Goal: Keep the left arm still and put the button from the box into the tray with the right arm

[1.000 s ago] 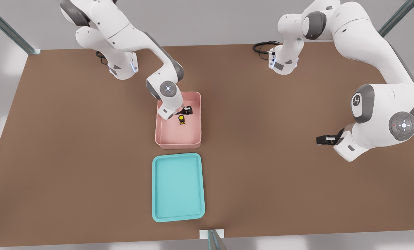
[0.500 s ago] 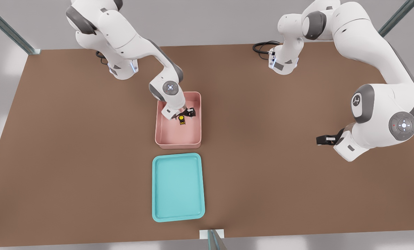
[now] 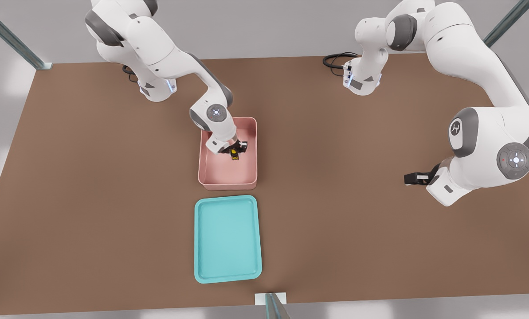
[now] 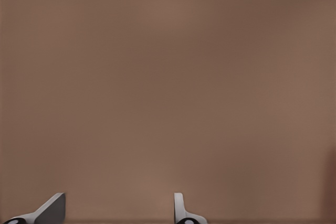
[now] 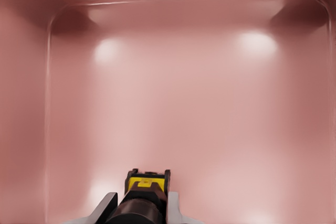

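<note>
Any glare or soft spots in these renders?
Right wrist view: bright highlights on the pink bin's floor, dark shading in its far corners; the claw flanks the button. Left wrist view: only bare brown table, soft.

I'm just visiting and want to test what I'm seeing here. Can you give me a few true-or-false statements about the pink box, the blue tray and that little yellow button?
1. The button is inside the pink box. True.
2. The turquoise tray already holds the button. False: nothing lies in it; the button is in the box.
3. The gripper is down in the box with a finger on either side of the button. True.
4. The tray sits farther from the arm's base than the box. True.
5. The box and tray touch each other. False: a strip of brown table shows between them.
</note>
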Motion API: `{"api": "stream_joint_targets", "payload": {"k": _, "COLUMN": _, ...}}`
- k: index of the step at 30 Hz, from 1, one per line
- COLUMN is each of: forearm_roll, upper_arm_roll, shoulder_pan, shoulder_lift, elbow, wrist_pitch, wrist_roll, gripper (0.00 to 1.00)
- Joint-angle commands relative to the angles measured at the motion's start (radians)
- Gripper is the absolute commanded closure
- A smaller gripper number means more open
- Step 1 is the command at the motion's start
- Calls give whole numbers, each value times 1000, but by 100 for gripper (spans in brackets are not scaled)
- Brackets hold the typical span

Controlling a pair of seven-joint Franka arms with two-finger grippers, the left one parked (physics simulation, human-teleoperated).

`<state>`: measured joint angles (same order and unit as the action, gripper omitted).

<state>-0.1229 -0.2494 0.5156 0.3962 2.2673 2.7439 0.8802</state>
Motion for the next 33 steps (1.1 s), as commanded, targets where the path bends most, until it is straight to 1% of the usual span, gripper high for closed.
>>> {"api": "stream_joint_targets", "payload": {"k": 1, "forearm_roll": -4, "upper_arm_roll": 1, "shoulder_pan": -2, "shoulder_lift": -4, "elbow": -5, "wrist_pitch": -6, "wrist_roll": 26, "gripper": 61}}
{"api": "stream_joint_targets", "payload": {"k": 3, "forearm_roll": -4, "upper_arm_roll": 2, "shoulder_pan": -12, "shoulder_lift": -28, "elbow": -14, "wrist_pitch": -47, "wrist_roll": 23, "gripper": 61}}
{"api": "stream_joint_targets", "payload": {"k": 4, "forearm_roll": -4, "upper_arm_roll": 4, "shoulder_pan": -23, "shoulder_lift": -51, "elbow": -57, "wrist_pitch": -136, "wrist_roll": 11, "gripper": 61}}
{"api": "stream_joint_targets", "payload": {"k": 5, "forearm_roll": -3, "upper_arm_roll": 4, "shoulder_pan": -25, "shoulder_lift": -60, "elbow": -83, "wrist_pitch": -178, "wrist_roll": 10, "gripper": 61}}
{"api": "stream_joint_targets", "payload": {"k": 6, "forearm_roll": -1, "upper_arm_roll": 6, "shoulder_pan": -37, "shoulder_lift": -74, "elbow": -159, "wrist_pitch": -300, "wrist_roll": -29, "gripper": 61}}
{"api": "stream_joint_targets", "payload": {"k": 7, "forearm_roll": 8, "upper_arm_roll": 15, "shoulder_pan": -57, "shoulder_lift": -80, "elbow": -238, "wrist_pitch": -409, "wrist_roll": -115, "gripper": 60}}
{"api": "stream_joint_targets", "payload": {"k": 8, "forearm_roll": 23, "upper_arm_roll": 38, "shoulder_pan": -62, "shoulder_lift": -82, "elbow": -334, "wrist_pitch": -510, "wrist_roll": -193, "gripper": 60}}
{"api": "stream_joint_targets", "payload": {"k": 9, "forearm_roll": 89, "upper_arm_roll": 84, "shoulder_pan": -66, "shoulder_lift": -82, "elbow": -429, "wrist_pitch": -625, "wrist_roll": -340, "gripper": 60}}
{"api": "stream_joint_targets", "payload": {"k": 11, "forearm_roll": 118, "upper_arm_roll": 145, "shoulder_pan": -88, "shoulder_lift": -65, "elbow": -514, "wrist_pitch": -664, "wrist_roll": -515, "gripper": 60}}
{"api": "stream_joint_targets", "payload": {"k": 12, "forearm_roll": 124, "upper_arm_roll": 165, "shoulder_pan": -94, "shoulder_lift": -34, "elbow": -572, "wrist_pitch": -664, "wrist_roll": -570, "gripper": 60}}
{"api": "stream_joint_targets", "payload": {"k": 13, "forearm_roll": 152, "upper_arm_roll": 202, "shoulder_pan": -98, "shoulder_lift": 55, "elbow": -656, "wrist_pitch": -664, "wrist_roll": -641, "gripper": 60}}
{"api": "stream_joint_targets", "payload": {"k": 14, "forearm_roll": 151, "upper_arm_roll": 202, "shoulder_pan": -114, "shoulder_lift": 147, "elbow": -771, "wrist_pitch": -664, "wrist_roll": -661, "gripper": 60}}
{"api": "stream_joint_targets", "payload": {"k": 16, "forearm_roll": 149, "upper_arm_roll": 200, "shoulder_pan": -117, "shoulder_lift": 305, "elbow": -926, "wrist_pitch": -647, "wrist_roll": -693, "gripper": 60}}
{"api": "stream_joint_targets", "payload": {"k": 18, "forearm_roll": 152, "upper_arm_roll": 197, "shoulder_pan": -124, "shoulder_lift": 385, "elbow": -994, "wrist_pitch": -573, "wrist_roll": -692, "gripper": 60}}
{"api": "stream_joint_targets", "payload": {"k": 20, "forearm_roll": 200, "upper_arm_roll": 191, "shoulder_pan": -132, "shoulder_lift": 431, "elbow": -1022, "wrist_pitch": -534, "wrist_roll": -685, "gripper": 60}}
{"api": "stream_joint_targets", "payload": {"k": 22, "forearm_roll": 200, "upper_arm_roll": 190, "shoulder_pan": -135, "shoulder_lift": 461, "elbow": -1052, "wrist_pitch": -527, "wrist_roll": -685, "gripper": 60}}
{"api": "stream_joint_targets", "payload": {"k": 23, "forearm_roll": 200, "upper_arm_roll": 190, "shoulder_pan": -138, "shoulder_lift": 472, "elbow": -1068, "wrist_pitch": -527, "wrist_roll": -685, "gripper": 16}}
{"api": "stream_joint_targets", "payload": {"k": 24, "forearm_roll": 200, "upper_arm_roll": 190, "shoulder_pan": -138, "shoulder_lift": 474, "elbow": -1069, "wrist_pitch": -527, "wrist_roll": -688, "gripper": 0}}
{"api": "stream_joint_targets", "payload": {"k": 26, "forearm_roll": 200, "upper_arm_roll": 190, "shoulder_pan": -140, "shoulder_lift": 472, "elbow": -1071, "wrist_pitch": -530, "wrist_roll": -690, "gripper": 0}}
{"api": "stream_joint_targets", "payload": {"k": 27, "forearm_roll": 195, "upper_arm_roll": 185, "shoulder_pan": -140, "shoulder_lift": 458, "elbow": -1101, "wrist_pitch": -593, "wrist_roll": -691, "gripper": 0}}
{"api": "stream_joint_targets", "payload": {"k": 28, "forearm_roll": 114, "upper_arm_roll": 185, "shoulder_pan": -140, "shoulder_lift": 346, "elbow": -1141, "wrist_pitch": -831, "wrist_roll": -740, "gripper": 0}}
{"api": "stream_joint_targets", "payload": {"k": 29, "forearm_roll": 37, "upper_arm_roll": 141, "shoulder_pan": -230, "shoulder_lift": 204, "elbow": -1134, "wrist_pitch": -1042, "wrist_roll": -883, "gripper": 0}}
{"api": "stream_joint_targets", "payload": {"k": 30, "forearm_roll": 48, "upper_arm_roll": 140, "shoulder_pan": -304, "shoulder_lift": 84, "elbow": -1118, "wrist_pitch": -1205, "wrist_roll": -912, "gripper": 0}}
{"api": "stream_joint_targets", "payload": {"k": 31, "forearm_roll": 57, "upper_arm_roll": 98, "shoulder_pan": -422, "shoulder_lift": -48, "elbow": -996, "wrist_pitch": -1259, "wrist_roll": -961, "gripper": 0}}
{"api": "stream_joint_targets", "payload": {"k": 32, "forearm_roll": 94, "upper_arm_roll": 87, "shoulder_pan": -499, "shoulder_lift": -132, "elbow": -934, "wrist_pitch": -1299, "wrist_roll": -957, "gripper": 0}}
{"api": "stream_joint_targets", "payload": {"k": 33, "forearm_roll": 115, "upper_arm_roll": 90, "shoulder_pan": -554, "shoulder_lift": -229, "elbow": -871, "wrist_pitch": -1293, "wrist_roll": -954, "gripper": 0}}
